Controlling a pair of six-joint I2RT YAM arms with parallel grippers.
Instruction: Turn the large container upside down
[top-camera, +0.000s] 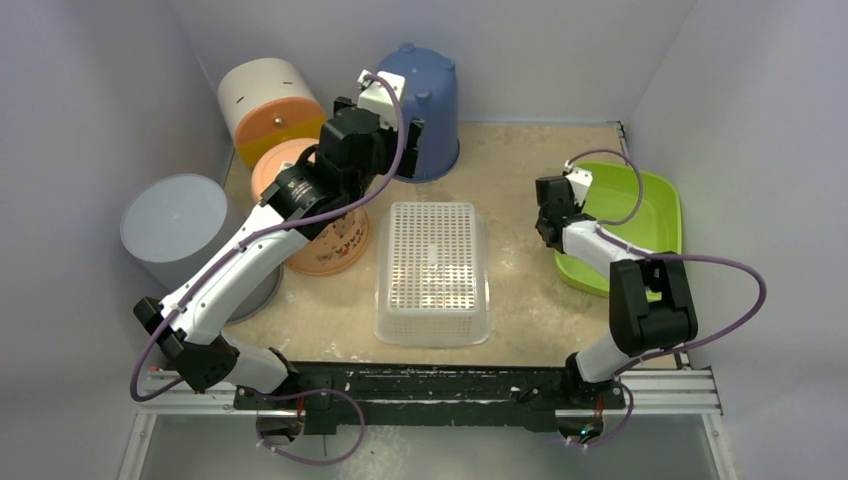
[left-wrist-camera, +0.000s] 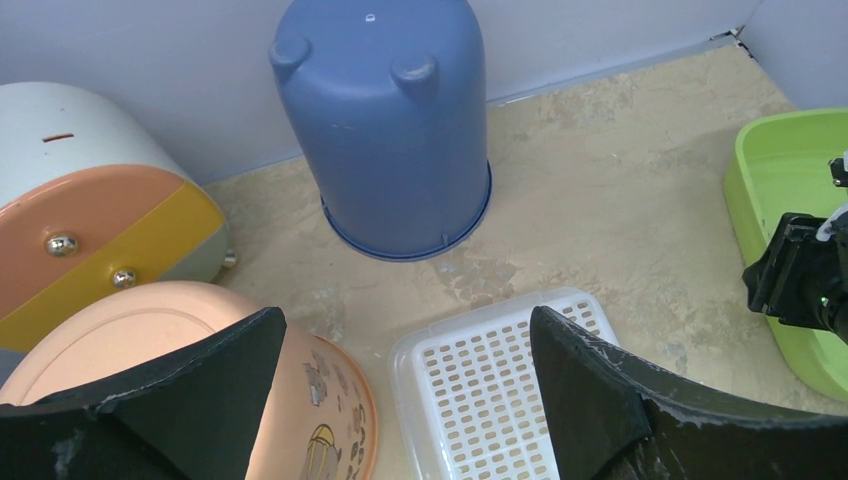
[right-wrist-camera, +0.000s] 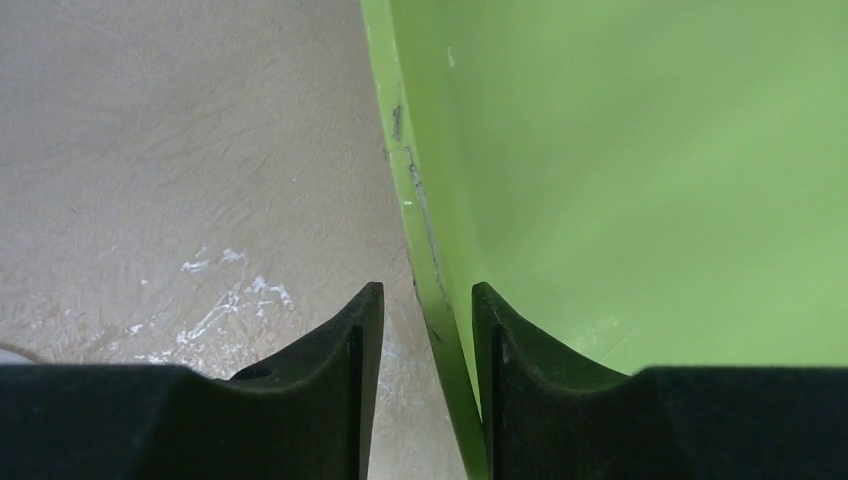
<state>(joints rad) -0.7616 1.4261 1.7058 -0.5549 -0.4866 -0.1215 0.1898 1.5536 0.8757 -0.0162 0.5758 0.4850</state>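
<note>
The large container (top-camera: 660, 215) is a lime-green tub standing upright at the table's right side; it also shows at the right edge of the left wrist view (left-wrist-camera: 785, 160). My right gripper (top-camera: 577, 190) is at its left rim (right-wrist-camera: 412, 200). The gripper (right-wrist-camera: 425, 292) straddles the rim, one finger inside the tub against the wall, the other outside with a narrow gap to the rim. The jaws are still apart, not clamped. My left gripper (left-wrist-camera: 407, 315) hangs open and empty above the table, in front of the blue bucket (top-camera: 428, 95).
An upside-down white perforated basket (top-camera: 432, 265) lies mid-table. An orange bowl (top-camera: 335, 240) lies under the left arm. A white and orange drum (top-camera: 265, 100) lies at the back left, a grey cylinder (top-camera: 175, 225) at the left edge. Walls enclose three sides.
</note>
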